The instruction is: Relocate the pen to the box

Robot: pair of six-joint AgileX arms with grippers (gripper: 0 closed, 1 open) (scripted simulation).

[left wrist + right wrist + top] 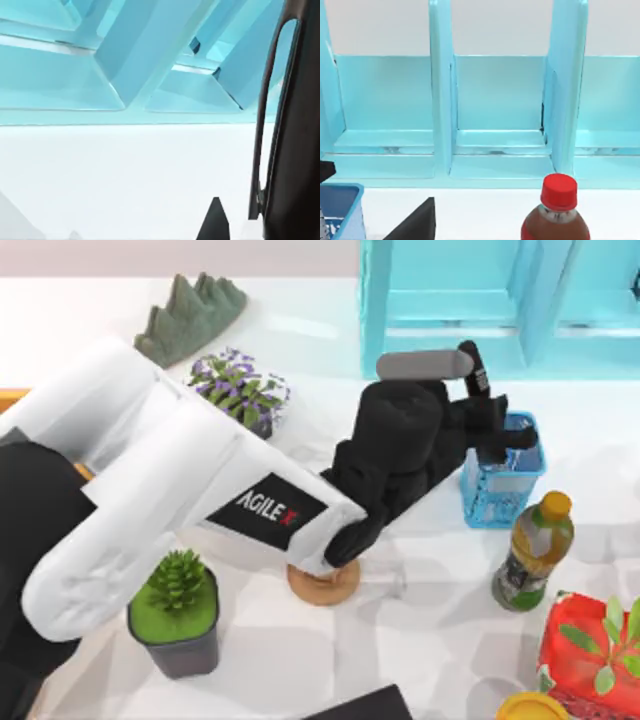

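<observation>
Pen (pixel 425 365): what you are reading as the pen is a dark barrel with a clip, held in the left end effector (pixel 492 430), on its shelf-facing side. It is being held, not merely lying there.

Left end effector: it is hanging at the far end of the outstretched left arm, at the far-left corner of the blue mesh basket (pixel 505 485). It is closed on the pen.

Box (pixel 12 398): you are seeing just a salmon-orange sliver of it, well apart from the end effector, far back along the arm. The arm is covering the rest, because it is reaching across the box to work at the opposite side of the tabletop (pixel 440 640).

Turquoise shelf unit (pixel 450 300): it is standing just beyond the end effector, and the left wrist view is looking straight into its dividers.

Juice bottle (pixel 535 550): it is standing near the end effector, on the far side of the basket.

Right arm (pixel 350 705): out of the top view, off to the right, looking parked.

Judgement: you are looking at the pick-up end of the job. The whole carry back to the box is not yet done.
</observation>
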